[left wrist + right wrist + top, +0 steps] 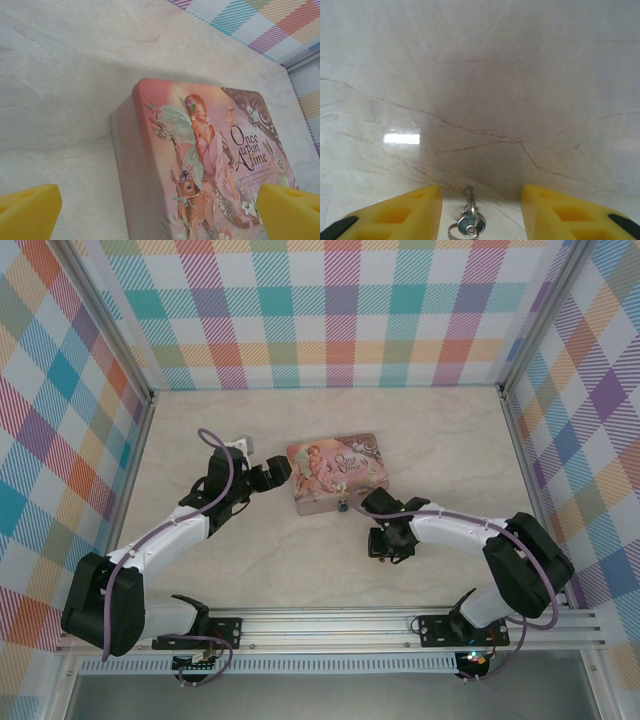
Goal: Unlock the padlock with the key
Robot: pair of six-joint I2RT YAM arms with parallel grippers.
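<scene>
The tiny blue-teal padlock [343,506] hangs at the front edge of the pink illustrated tin [335,472]. The small metal key [470,220] on its ring lies flat on the table, blade pointing away, between the yellow fingers of my right gripper [481,200]. That gripper is open and low over the table, touching nothing. In the top view the right gripper [385,543] points down just in front of the tin's right corner. My left gripper [272,473] is open beside the tin's left end, its fingers [30,210] pointing toward the tin without touching it.
The table [250,560] is pale marble-patterned. Checked walls [330,310] close it in at the back and both sides. A metal rail [330,625] with the arm bases runs along the near edge.
</scene>
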